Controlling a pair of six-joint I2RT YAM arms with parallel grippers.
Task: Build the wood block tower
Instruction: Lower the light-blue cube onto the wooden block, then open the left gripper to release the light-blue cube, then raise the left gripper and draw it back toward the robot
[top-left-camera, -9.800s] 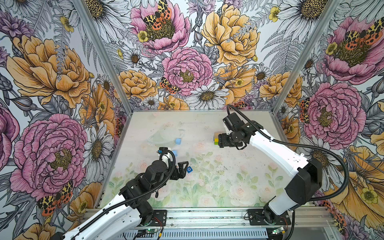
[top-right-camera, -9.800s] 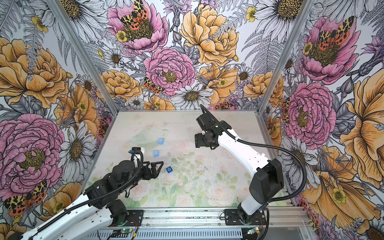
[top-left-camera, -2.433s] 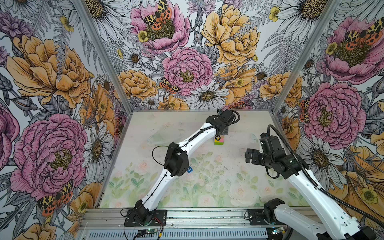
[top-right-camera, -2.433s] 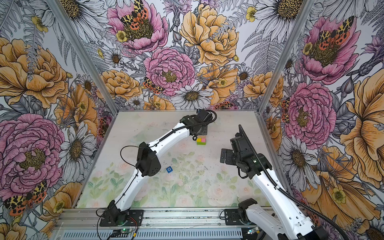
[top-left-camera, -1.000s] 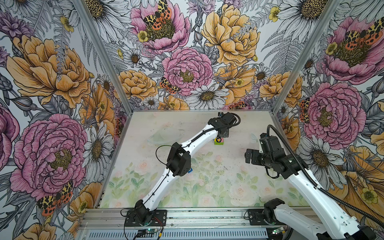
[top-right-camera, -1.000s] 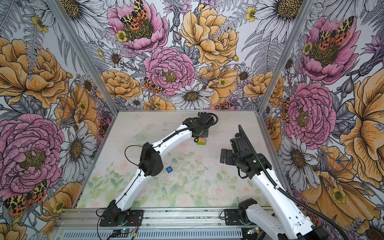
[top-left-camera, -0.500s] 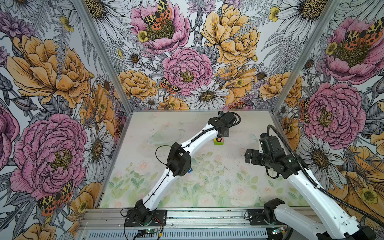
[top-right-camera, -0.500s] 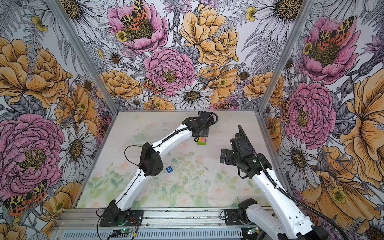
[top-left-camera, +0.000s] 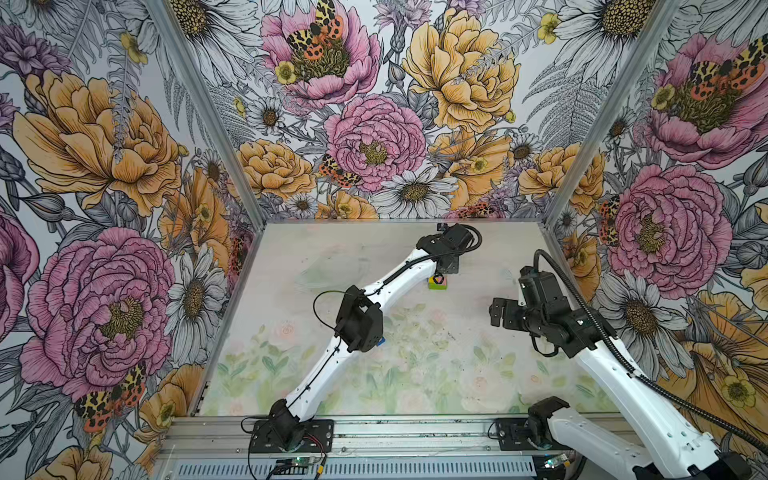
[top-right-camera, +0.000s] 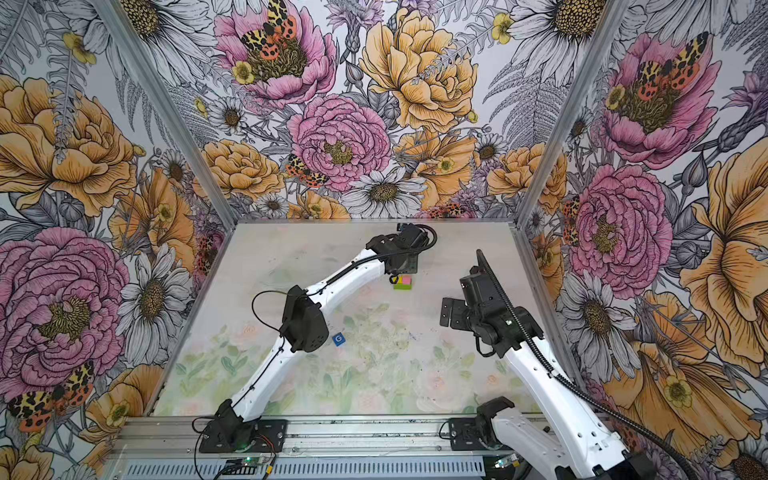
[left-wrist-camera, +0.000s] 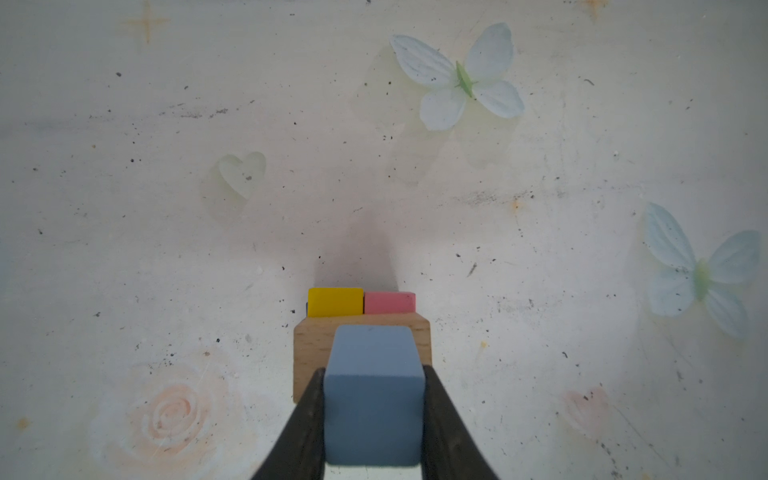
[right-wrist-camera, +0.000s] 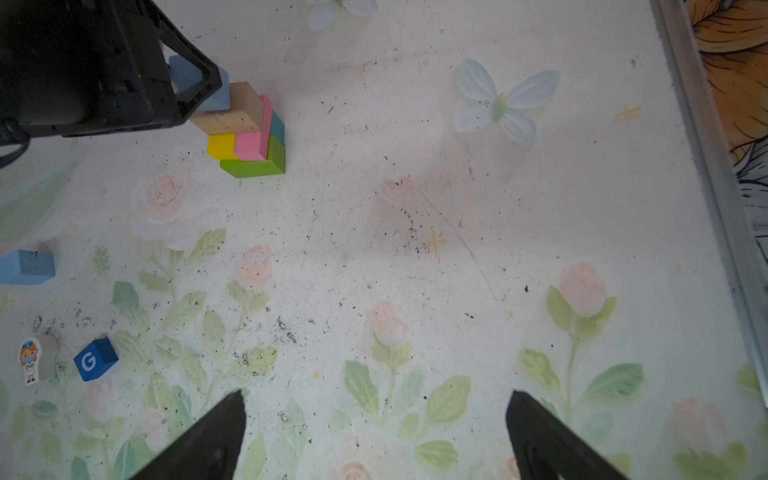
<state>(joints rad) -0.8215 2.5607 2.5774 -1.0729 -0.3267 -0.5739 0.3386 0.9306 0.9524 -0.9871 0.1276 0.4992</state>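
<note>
A: Where does the wood block tower (top-left-camera: 437, 282) stand?

B: On the table (top-left-camera: 299, 266), at about 1 o'clock from the table's middle in both top views. A green brick (right-wrist-camera: 255, 166) lies at the bottom. A yellow brick (left-wrist-camera: 335, 302) and a pink brick (left-wrist-camera: 389, 302) lie above it, side by side and touching, and a tan brick (right-wrist-camera: 232, 110) lies across those two.

A: And the left gripper (left-wrist-camera: 373, 370)?

B: Clenched on a light blue cube (left-wrist-camera: 374, 415), one finger on each side, right over the tan brick. Whether the cube touches the brick I cannot tell.

A: The right gripper (right-wrist-camera: 374, 399)?

B: Released, jaws wide, nothing between them. It hangs at about 4 o'clock from the tower, well apart.

A: Anything loose?

B: A dark blue cube marked G (top-right-camera: 338, 339) lies between 7 and 8 o'clock from the tower. The white toy figure (right-wrist-camera: 30, 359) lies just beside it, and a second light blue cube (right-wrist-camera: 27, 266) lies near them.
</note>
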